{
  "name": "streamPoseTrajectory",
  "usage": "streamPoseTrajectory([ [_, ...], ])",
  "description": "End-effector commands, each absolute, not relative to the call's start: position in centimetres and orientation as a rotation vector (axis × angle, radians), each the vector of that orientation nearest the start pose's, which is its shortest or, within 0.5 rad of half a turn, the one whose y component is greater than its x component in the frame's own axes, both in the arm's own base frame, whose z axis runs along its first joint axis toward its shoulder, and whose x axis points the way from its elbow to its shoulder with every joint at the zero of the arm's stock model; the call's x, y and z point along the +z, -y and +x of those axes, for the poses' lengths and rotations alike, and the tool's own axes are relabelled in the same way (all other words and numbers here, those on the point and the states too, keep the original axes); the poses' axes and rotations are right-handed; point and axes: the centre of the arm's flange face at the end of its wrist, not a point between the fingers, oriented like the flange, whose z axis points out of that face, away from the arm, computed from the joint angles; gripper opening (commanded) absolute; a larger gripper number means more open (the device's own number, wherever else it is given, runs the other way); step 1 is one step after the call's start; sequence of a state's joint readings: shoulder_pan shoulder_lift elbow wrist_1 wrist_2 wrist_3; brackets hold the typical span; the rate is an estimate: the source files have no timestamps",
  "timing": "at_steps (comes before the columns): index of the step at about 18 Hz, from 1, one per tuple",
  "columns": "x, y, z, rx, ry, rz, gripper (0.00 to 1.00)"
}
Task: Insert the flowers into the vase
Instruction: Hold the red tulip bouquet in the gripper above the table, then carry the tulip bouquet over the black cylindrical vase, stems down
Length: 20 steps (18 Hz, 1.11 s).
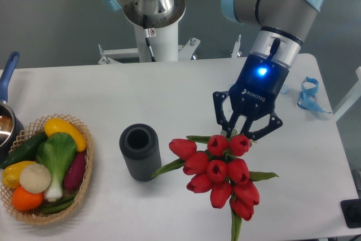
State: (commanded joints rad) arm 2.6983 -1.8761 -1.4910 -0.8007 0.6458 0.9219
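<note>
White table (186,91) fills most of your view, with a grey wall behind it and the base of the arm standing at the far edge. Starting at your left, you see a pot with a blue handle (8,80) cut off by the frame, and just beside it a woven basket (83,182) full of toy vegetables; these have no part in the task, so keep away from them. Further right stands the vase (140,152), upright, with its round dark mouth open to the top, which is the reason the stems must come down from above. Its mouth is free, nothing is inside yet. Right of the vase, near but not touching as far as I can judge, are the flowers (220,173), the red buds in a tight bunch and a green leaf reaching toward the vase. The gripper (246,131) sits behind the upper buds, fingers tilted well away from straight down. You can see the fingers nearly shut behind the top buds, and they already hold the bunch, though the buds hide the tips. At far right lies a blue strap (309,95), well apart from the work
</note>
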Motion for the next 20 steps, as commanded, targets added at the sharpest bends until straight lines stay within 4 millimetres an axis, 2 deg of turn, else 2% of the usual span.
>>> streamPoseTrajectory([
  [4,48.1,-47.3,-46.4,-0.078,-0.136,-2.041,0.07],
  [7,48.3,-48.5,-44.7,-0.134,-0.212,-1.943,0.07],
  [10,46.1,-48.8,-42.3,-0.235,-0.356,-1.767,0.07],
  [12,43.3,-47.8,-41.1,-0.317,-0.362,-1.669,0.07],
  [14,41.7,-46.7,-39.2,-0.339,-0.386,-1.592,0.07],
  [18,43.1,-45.4,-36.6,-0.351,-0.414,-1.499,0.06],
  [20,44.3,-44.9,-36.2,-0.338,-0.423,-1.492,0.06],
])
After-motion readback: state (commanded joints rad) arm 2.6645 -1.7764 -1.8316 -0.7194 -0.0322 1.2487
